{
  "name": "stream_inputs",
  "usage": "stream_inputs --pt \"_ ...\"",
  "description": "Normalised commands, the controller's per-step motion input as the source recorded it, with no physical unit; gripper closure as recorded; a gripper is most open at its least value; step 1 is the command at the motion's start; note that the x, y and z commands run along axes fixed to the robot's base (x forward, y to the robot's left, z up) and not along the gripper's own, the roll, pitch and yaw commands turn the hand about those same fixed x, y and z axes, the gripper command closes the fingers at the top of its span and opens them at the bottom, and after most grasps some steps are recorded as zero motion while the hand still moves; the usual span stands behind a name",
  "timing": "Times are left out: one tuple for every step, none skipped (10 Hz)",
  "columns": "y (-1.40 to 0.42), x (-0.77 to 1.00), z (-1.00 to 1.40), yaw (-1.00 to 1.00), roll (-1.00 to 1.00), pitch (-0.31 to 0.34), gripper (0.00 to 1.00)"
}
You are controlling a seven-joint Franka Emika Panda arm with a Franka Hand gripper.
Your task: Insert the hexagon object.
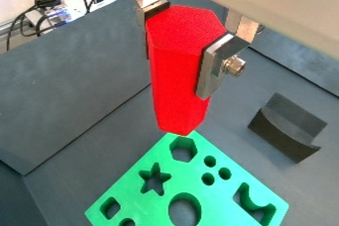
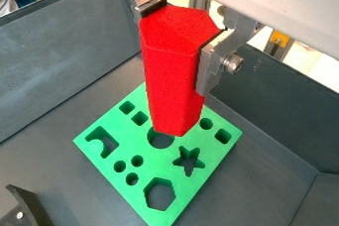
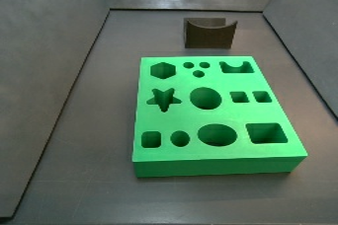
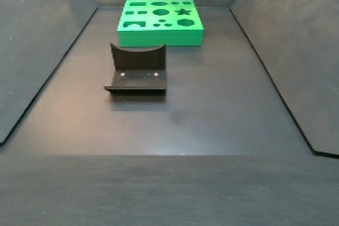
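Red and matte, the hexagon object (image 1: 179, 66) fills both wrist views (image 2: 175, 71), clamped between the gripper's (image 1: 185, 42) flat silver fingers (image 1: 216, 66), which press against opposite faces near its upper end. The jaws are closed only as far as the peg's width allows. Its long axis runs straight down from the gripper, with the lower end hanging in the air above the green board (image 2: 106, 141), clear of its surface. In a wrist view that lower end sits over the board's hexagon hole (image 1: 183, 149). Neither side view shows gripper or peg; both show the board (image 3: 211, 165) lying flat on the dark floor (image 4: 185, 121), with the dark grey curved block (image 4: 137, 68) apart from it.
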Motion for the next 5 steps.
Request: stream_inputs --pt "-0.03 0.0 -1.0 0.01 0.05 -0.004 1.0" --pt "0.0 0.0 -1.0 0.0 0.05 -0.006 1.0" --pt "0.0 0.0 -1.0 0.0 0.05 -0.004 1.0" --pt "0.0 0.0 -1.0 0.0 0.06 -0.006 1.0" --pt "0.04 0.01 -1.0 0.0 0.11 -0.001 1.0"
